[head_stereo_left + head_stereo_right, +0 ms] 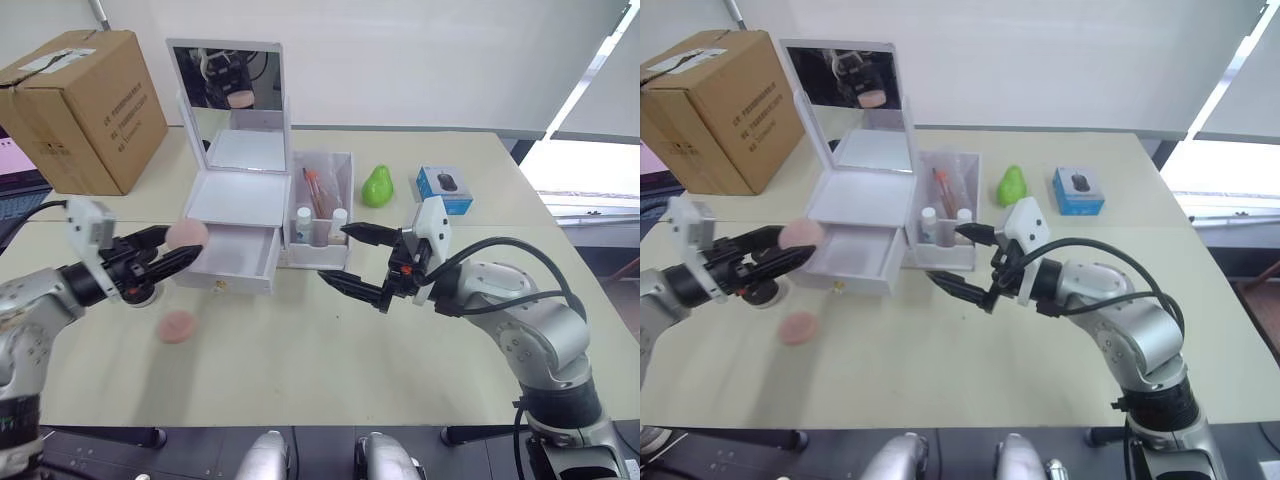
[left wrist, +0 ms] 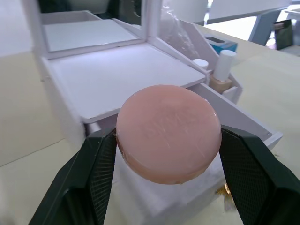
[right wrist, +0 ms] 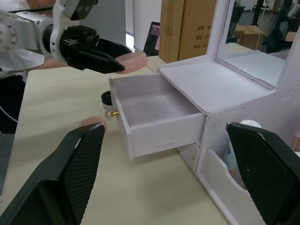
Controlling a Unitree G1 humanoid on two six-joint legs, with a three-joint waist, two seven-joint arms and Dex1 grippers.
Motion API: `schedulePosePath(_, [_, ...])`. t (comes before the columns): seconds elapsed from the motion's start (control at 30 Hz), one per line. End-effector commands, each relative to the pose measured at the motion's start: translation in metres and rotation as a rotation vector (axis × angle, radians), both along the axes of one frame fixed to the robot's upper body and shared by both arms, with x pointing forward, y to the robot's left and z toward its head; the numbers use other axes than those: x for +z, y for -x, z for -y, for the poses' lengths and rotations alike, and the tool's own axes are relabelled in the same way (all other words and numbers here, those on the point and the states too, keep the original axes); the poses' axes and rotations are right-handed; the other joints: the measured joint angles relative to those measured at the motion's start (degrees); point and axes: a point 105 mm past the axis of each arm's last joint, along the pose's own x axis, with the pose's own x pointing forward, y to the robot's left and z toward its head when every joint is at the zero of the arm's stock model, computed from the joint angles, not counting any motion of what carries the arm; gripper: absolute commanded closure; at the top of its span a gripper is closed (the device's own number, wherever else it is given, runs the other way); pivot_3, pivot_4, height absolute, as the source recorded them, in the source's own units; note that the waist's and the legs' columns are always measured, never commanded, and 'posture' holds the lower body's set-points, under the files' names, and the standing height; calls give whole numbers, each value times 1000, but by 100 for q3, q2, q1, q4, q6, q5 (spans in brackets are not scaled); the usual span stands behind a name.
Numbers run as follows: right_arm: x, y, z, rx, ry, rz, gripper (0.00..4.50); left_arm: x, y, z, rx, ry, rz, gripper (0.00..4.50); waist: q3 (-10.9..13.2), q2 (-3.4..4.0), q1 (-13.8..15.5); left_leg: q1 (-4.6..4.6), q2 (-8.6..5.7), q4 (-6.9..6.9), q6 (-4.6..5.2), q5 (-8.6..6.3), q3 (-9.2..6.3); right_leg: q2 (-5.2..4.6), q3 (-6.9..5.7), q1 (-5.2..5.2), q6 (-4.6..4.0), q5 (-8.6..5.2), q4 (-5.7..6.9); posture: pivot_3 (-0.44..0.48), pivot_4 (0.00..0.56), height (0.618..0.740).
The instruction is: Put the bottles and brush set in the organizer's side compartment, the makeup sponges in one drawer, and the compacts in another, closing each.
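Left hand [image 1: 172, 252] has a pink makeup sponge [image 1: 187, 234] pinched between its fingers, just beside the organizer's [image 1: 240, 195] pulled-out drawer [image 1: 235, 259]. Right hand [image 1: 347, 258] is wide open with nothing in it, near the side compartment [image 1: 322, 205] holding bottles and the brush set [image 1: 318, 191]. Second sponge [image 1: 179, 326] lies on the beige bench [image 1: 300, 350]. Cardboard box [image 1: 85, 108] sits at the back left, white wall behind.
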Motion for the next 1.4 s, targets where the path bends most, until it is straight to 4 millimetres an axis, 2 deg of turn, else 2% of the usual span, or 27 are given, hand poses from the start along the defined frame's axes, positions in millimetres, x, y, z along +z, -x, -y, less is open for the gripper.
schedulePosePath(0.03, [10, 6, 0, -15, -24, 54, 0, 4, -5, 6, -53, -33, 16, 1505, -1, -1, -27, 0, 1, -1, 0, 0, 0, 6, 11, -1, -3, 2, 1, 0, 150, 729])
schedulePosePath(0.23, [8, 8, 1, -43, -29, 51, 0, 0, -9, 10, -84, -54, -6, 1505, -1, -4, -66, 30, 5, -5, 1, 0, 3, 31, 65, -2, -7, 4, 1, 0, 150, 729])
schedulePosePath(0.53, [5, 10, 2, -71, -26, 43, 0, 6, -3, -7, -46, -92, -18, 1505, 2, -8, -51, 45, 13, -9, 0, -1, 14, 33, 75, -13, -7, 4, -4, 0, 150, 729])
schedulePosePath(1.27, [3, 11, 1, -80, -43, 28, 0, -10, -3, -14, -5, -146, -83, 1505, 2, -9, -49, 48, 16, -9, 0, -1, 26, 28, 77, -12, -7, 4, -3, 0, 150, 729])
schedulePosePath(1.33, [4, 10, 1, -79, -44, 29, 0, -11, -3, -15, 4, -148, -90, 786, 2, -9, -50, 48, 17, -10, 0, -1, 27, 28, 78, -12, -7, 4, -3, 0, 150, 729])
schedulePosePath(1.4, [4, 10, 1, -79, -43, 30, 0, -12, -4, -17, 21, -160, -93, 269, 2, -9, -49, 49, 17, -9, 0, -1, 27, 28, 77, -12, -7, 4, -3, 0, 150, 729])
